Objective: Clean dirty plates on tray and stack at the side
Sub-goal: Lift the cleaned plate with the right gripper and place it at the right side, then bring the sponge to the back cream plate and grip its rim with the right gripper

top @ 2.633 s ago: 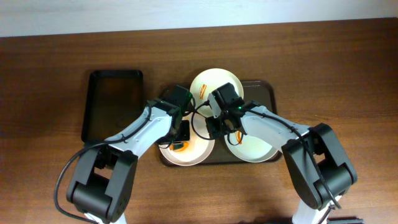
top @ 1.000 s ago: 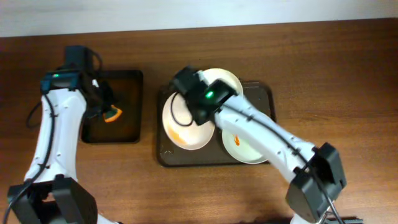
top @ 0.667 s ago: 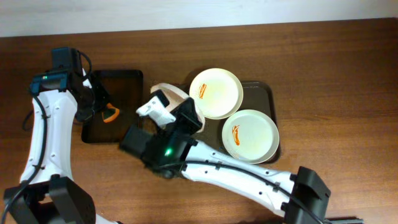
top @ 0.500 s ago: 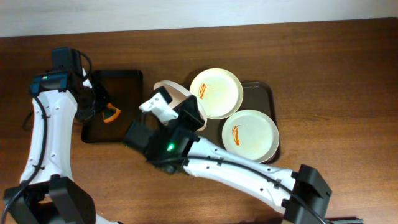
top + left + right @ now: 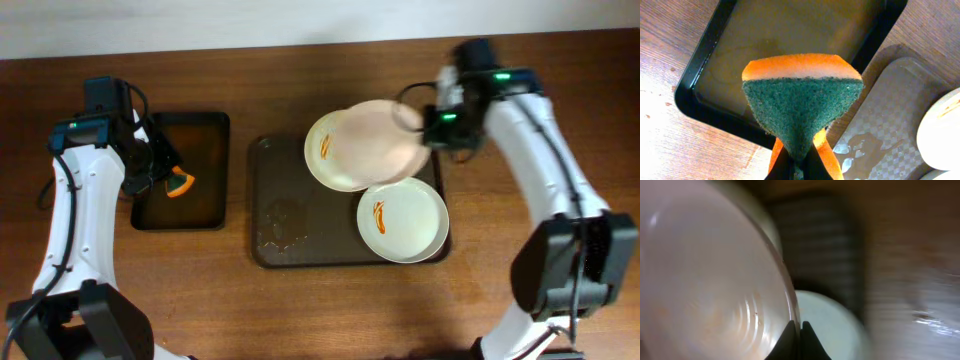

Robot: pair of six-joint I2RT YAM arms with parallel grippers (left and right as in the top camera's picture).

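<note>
1. Centrally, a brown tray [image 5: 290,225] sits on a wooden table [image 5: 560,90]; a wet smear marks its bare half, toward 9 o'clock.
2. Two pale plates lie on it; the back plate [image 5: 325,150] is at 12 o'clock and the front plate [image 5: 403,220] at 4 o'clock; each carries an orange streak.
3. The right gripper [image 5: 428,128] pinches the rim of the held plate [image 5: 375,140]; this plate is blurred, over the tray's 1 o'clock corner, and overlaps the back plate.
4. The left gripper [image 5: 163,182] is clamped on an orange-and-green sponge [image 5: 180,184]; the sponge hangs over a black bin [image 5: 190,135] at the tray's 9 o'clock.
</note>
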